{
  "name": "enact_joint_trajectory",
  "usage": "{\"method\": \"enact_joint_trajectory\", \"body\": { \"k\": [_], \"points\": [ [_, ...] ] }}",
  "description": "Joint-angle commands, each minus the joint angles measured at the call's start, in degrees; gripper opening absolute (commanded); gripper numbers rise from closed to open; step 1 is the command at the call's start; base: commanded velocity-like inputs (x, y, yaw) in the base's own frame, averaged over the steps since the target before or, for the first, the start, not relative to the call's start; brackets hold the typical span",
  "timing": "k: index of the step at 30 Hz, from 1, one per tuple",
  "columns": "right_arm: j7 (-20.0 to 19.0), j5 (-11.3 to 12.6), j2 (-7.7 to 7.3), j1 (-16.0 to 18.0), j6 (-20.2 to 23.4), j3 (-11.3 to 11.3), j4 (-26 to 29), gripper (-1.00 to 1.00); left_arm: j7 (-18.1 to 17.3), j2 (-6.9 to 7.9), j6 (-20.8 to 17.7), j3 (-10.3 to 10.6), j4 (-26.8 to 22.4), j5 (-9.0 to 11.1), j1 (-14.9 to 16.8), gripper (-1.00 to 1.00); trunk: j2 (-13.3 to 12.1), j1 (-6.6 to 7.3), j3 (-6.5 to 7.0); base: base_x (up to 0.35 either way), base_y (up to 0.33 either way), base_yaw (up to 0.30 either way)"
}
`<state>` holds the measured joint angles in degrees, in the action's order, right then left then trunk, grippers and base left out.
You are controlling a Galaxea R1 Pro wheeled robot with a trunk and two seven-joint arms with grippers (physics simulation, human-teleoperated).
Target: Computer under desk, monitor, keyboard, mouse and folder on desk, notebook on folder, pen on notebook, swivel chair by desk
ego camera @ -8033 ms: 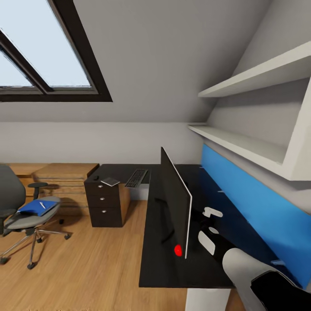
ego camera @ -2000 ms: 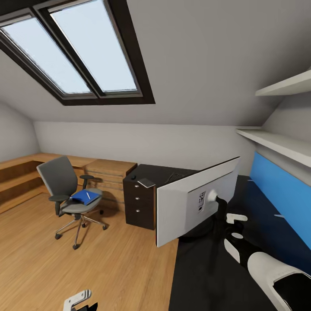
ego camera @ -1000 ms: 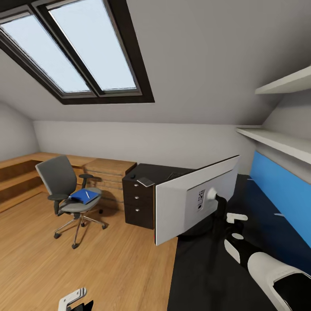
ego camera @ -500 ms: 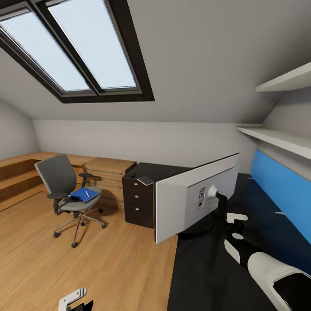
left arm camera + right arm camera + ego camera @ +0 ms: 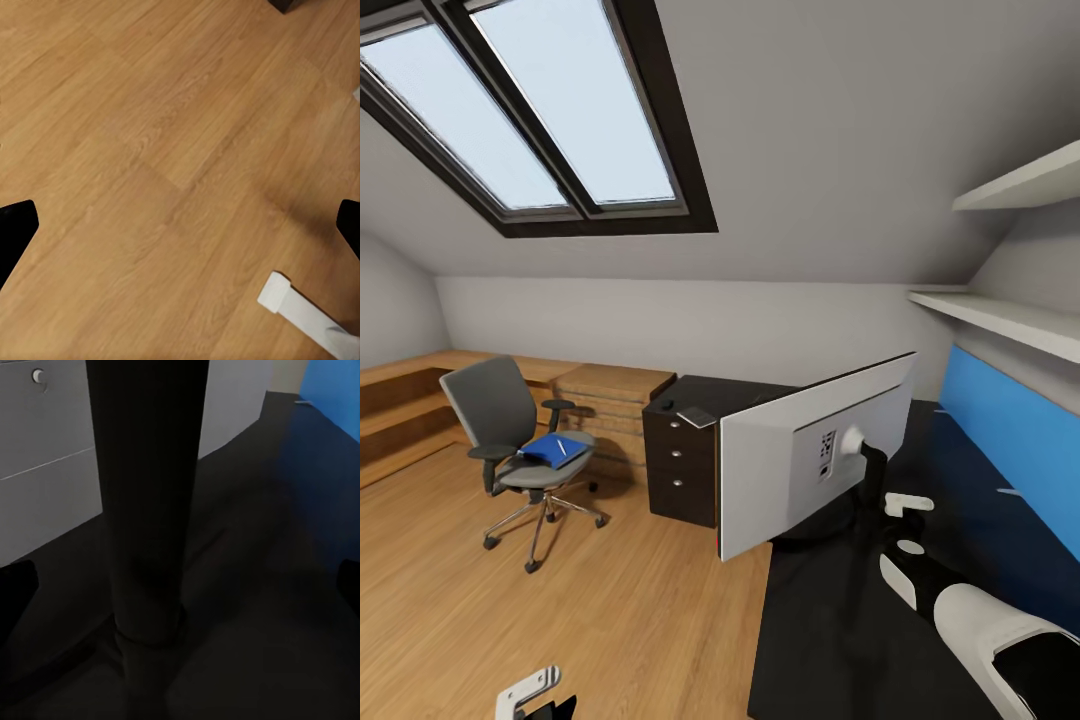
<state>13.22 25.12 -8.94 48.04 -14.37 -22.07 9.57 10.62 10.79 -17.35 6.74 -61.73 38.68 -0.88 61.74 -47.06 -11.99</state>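
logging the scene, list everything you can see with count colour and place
skylight: 1, dark frame, sloped ceiling
chair: 1, grey, on the floor, apart from the desk
folder: 1, blue, on the chair seat
pen: 1, white, on the folder
desk: 1, black top
drawers: 1 unit, black, at the desk's far end
notebook: 1, on the drawers
monitor: 1, grey back showing, on the desk
wall panel: 1, blue, behind the desk
shelves: 2, white, above the panel
left claw: over the floor
right claw: near the monitor stem
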Motion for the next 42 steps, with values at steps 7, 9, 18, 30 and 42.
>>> {"method": "enact_joint_trajectory", "body": {
  "k": [7,9,18,30,42],
  "points": [
    [0.2,0.5,-0.02,0.0,-0.1,-0.5,0.0,1.0,0.4,0.19,0.0,0.2,-0.1,0.5,0.0,1.0,0.1,-0.01,-0.07,0.0,0.0,0.0],
    [0.2,0.5,-0.02,0.0,-0.1,-0.5,0.0,1.0,0.4,0.2,0.0,0.2,-0.1,0.5,0.0,1.0,0.1,-0.01,-0.07,0.0,0.0,0.0],
    [0.2,0.5,-0.02,0.0,-0.1,-0.5,0.0,1.0,0.4,0.12,-0.1,0.3,0.0,0.6,0.0,1.0,0.1,-0.01,-0.07,0.007,0.0,0.0],
    [0.4,0.5,-0.02,0.0,-0.1,-0.5,0.0,1.0,0.5,0.03,-0.1,0.3,0.0,0.7,0.0,1.0,0.1,-0.01,-0.07,0.057,0.0,0.0],
    [0.4,0.5,-0.02,0.0,-0.1,-0.5,0.0,1.0,0.5,0.03,-0.1,0.3,0.0,0.7,0.0,1.0,0.1,-0.01,-0.07,0.06,0.0,0.0]
  ]
}}
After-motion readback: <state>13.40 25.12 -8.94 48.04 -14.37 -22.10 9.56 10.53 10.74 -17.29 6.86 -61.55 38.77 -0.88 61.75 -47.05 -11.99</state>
